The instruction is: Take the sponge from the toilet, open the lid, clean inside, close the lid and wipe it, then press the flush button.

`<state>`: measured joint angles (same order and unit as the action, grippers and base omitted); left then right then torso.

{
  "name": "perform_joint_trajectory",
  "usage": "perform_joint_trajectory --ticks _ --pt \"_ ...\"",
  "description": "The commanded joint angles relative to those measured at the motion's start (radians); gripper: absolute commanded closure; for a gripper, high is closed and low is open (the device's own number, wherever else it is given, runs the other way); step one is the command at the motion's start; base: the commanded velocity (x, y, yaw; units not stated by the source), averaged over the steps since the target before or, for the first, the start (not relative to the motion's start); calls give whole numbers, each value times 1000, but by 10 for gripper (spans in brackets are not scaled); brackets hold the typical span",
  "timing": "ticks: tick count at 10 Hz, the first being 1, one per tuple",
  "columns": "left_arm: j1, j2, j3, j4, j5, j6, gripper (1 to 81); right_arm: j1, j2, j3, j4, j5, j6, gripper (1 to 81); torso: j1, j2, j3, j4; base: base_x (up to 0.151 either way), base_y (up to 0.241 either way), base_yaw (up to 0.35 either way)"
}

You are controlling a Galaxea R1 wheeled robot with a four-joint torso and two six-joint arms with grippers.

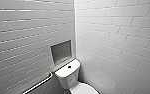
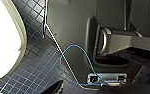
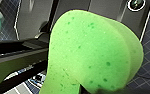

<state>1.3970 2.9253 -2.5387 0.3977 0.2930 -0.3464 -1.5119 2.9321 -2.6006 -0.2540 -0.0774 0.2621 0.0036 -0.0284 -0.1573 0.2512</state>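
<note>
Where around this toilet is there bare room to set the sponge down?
The tank top is bare either side of the flush button. The closed lid is bare too. The wall niche above the tank looks free. It is tight between tank and grab bar.

The right gripper (image 3: 101,90) grips the sponge (image 3: 91,50); the left wrist points downward.
</note>
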Motion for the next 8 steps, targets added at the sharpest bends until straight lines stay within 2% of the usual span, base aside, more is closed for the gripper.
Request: perform_joint_trajectory --ticks 1,4,8 --pt "-43 22 -72 -287 -67 196 10 28 -3 -1 18 -61 3 811 0 0 0 0 0 0 0" --pt "-59 75 -169 -295 -86 196 10 32 -2 -2 13 -59 6 811 0 0 0 0 0 0 0" --pt "-63 74 -178 -296 -114 196 10 32 31 -54 12 -70 -1 811 0 0 0 0 0 0 0"
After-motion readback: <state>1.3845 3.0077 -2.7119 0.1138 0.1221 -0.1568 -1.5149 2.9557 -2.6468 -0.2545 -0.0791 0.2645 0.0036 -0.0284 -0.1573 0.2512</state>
